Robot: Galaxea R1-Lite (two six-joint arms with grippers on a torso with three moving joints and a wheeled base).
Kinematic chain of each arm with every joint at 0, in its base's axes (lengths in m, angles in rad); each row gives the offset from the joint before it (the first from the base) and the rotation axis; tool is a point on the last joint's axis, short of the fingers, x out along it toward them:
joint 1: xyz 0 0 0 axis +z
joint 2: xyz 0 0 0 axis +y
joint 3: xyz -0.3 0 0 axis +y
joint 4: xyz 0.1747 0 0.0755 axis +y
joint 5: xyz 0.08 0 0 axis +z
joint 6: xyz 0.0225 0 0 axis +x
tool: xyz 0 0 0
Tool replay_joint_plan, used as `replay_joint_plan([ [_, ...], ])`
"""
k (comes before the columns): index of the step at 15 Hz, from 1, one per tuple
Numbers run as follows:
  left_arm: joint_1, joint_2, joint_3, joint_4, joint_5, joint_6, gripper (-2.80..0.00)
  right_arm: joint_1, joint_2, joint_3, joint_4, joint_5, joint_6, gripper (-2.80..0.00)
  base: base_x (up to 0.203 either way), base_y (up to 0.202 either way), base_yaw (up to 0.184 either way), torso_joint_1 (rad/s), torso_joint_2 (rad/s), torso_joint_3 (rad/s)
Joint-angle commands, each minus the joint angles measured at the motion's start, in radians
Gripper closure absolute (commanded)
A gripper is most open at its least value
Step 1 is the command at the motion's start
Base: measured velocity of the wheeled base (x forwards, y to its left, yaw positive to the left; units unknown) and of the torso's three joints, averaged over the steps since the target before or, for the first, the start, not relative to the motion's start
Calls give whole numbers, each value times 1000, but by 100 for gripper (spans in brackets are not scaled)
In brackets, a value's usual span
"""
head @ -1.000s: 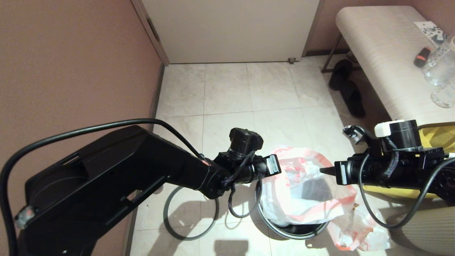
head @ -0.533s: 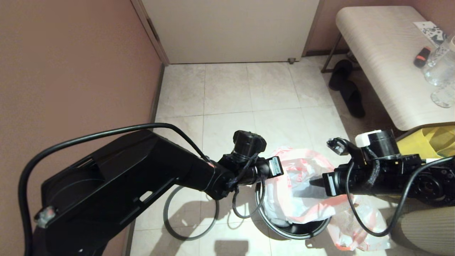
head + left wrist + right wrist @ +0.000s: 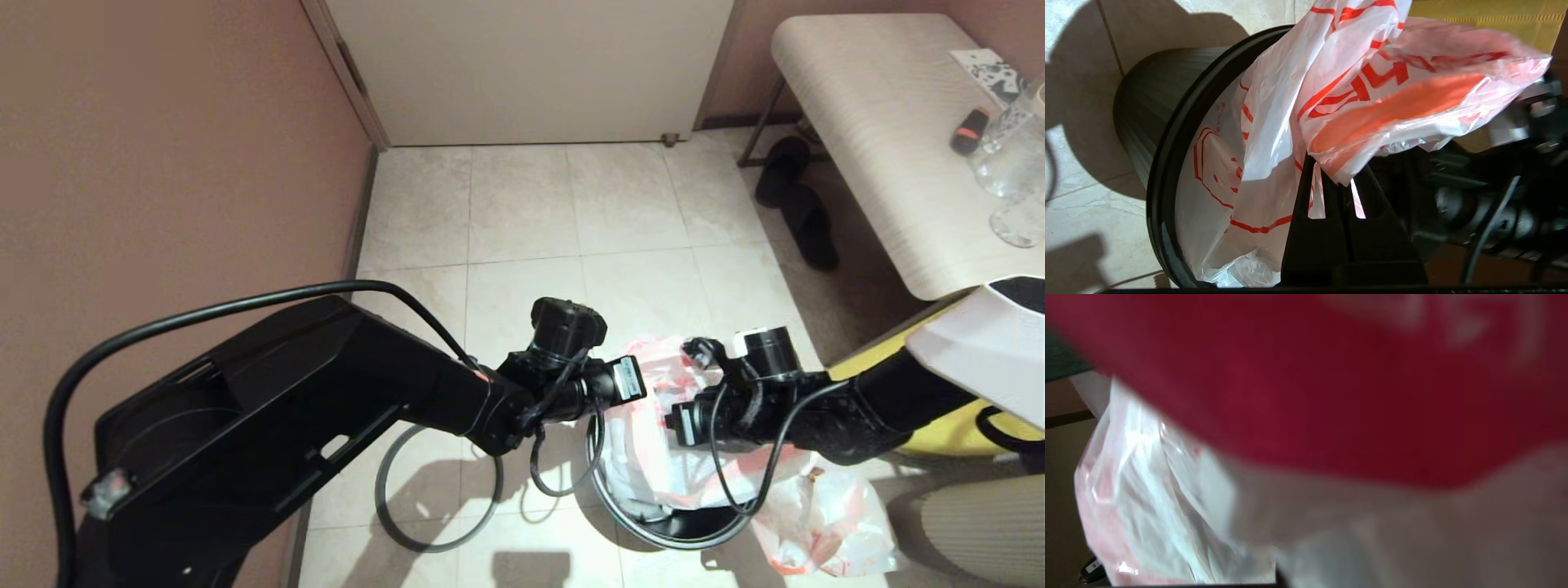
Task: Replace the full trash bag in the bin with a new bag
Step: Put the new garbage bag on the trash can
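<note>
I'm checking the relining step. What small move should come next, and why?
Probably push the right gripper further down to line the bin with the new bag: the left gripper pinches its hem over the bin, and the mouth is open, with the right gripper reaching into it.

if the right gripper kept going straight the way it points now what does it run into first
Most likely the new bag: the right gripper points mostly down into the bag over the bin, and its wrist view is filled with bag film. Depth is unclear.

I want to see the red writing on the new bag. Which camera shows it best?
The left wrist view: the new bag fills it, red print sharp, hanging into the bin. The head view shows it partly behind both arms. The right wrist view gives only blurred plastic.
</note>
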Motion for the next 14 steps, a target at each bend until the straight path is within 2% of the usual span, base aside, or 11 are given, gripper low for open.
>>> replay_joint_plan([
  [1, 12, 0, -1, -3, -1, -7, 0, 39, 108, -97, 23, 1, 21, 0, 0, 0, 0, 0, 0, 0],
  [5, 10, -8, 6, -4, 0, -5, 0, 23, 151, -140, 56, 30, 83, 0, 0, 0, 0, 0, 0, 0],
  [6, 13, -7, 5, -7, 0, -5, 0, 24, 156, -144, 113, 32, 71, 0, 0, 0, 0, 0, 0, 0],
  [8, 24, -1, 7, -34, -1, -5, 0, 24, 157, -138, 202, 33, -9, 0, 0, 0, 0, 0, 0, 0],
  [10, 11, -8, 15, -38, -2, -7, 0, 25, 176, -149, 203, 31, -7, 0, 0, 0, 0, 0, 0, 0],
  [12, 9, -27, 17, -34, -1, -8, 0, 25, 202, -171, 207, 3, -7, 0, 0, 0, 0, 0, 0, 0],
  [14, 6, -61, 27, -29, -2, -9, 0, 25, 237, -196, 209, -69, -10, 0, 0, 0, 0, 0, 0, 0],
])
